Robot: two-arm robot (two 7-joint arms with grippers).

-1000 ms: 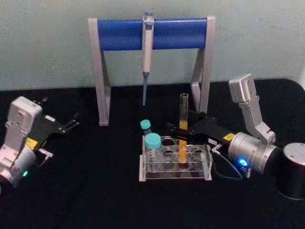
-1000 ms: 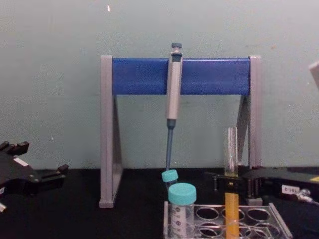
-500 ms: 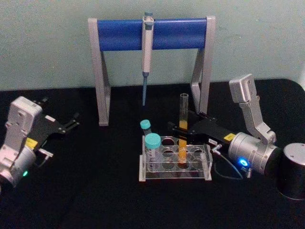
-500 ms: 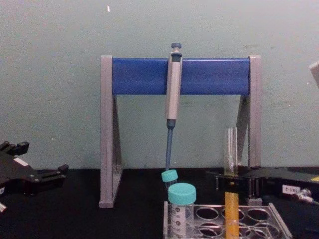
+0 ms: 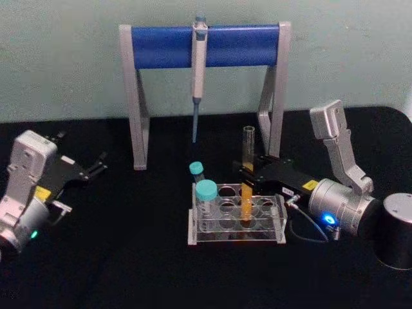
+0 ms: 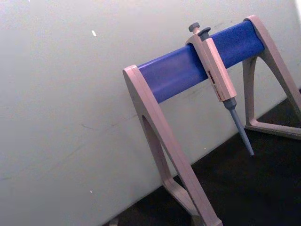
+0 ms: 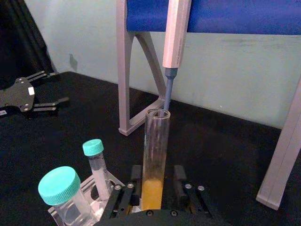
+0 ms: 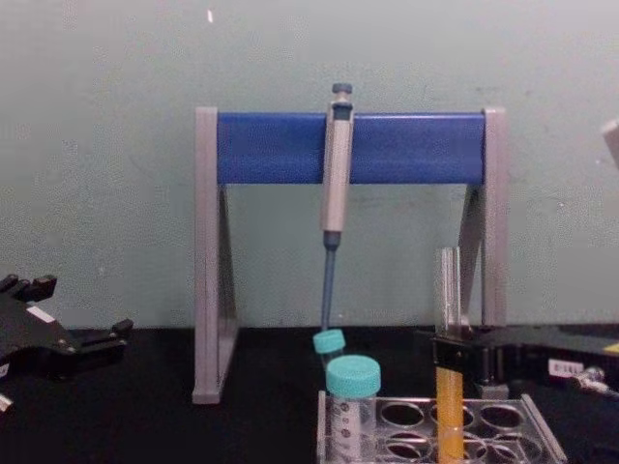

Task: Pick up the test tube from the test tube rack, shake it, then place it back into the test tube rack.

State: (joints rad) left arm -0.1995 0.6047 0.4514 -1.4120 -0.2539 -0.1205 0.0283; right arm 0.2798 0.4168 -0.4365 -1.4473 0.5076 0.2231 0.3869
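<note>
Thin, slippery glass tube (image 5: 248, 148) (it can break): right gripper (image 5: 247, 175), open around its middle, should squeeze softly; left gripper (image 5: 100, 164) sits open, aside.

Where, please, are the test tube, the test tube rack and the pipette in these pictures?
test tube (image 5: 248, 147): head view, on its clear upper glass.
test tube rack (image 5: 222, 235): head view, on its front wall.
pipette (image 8: 337, 174): chest view, on its grey body.
</note>
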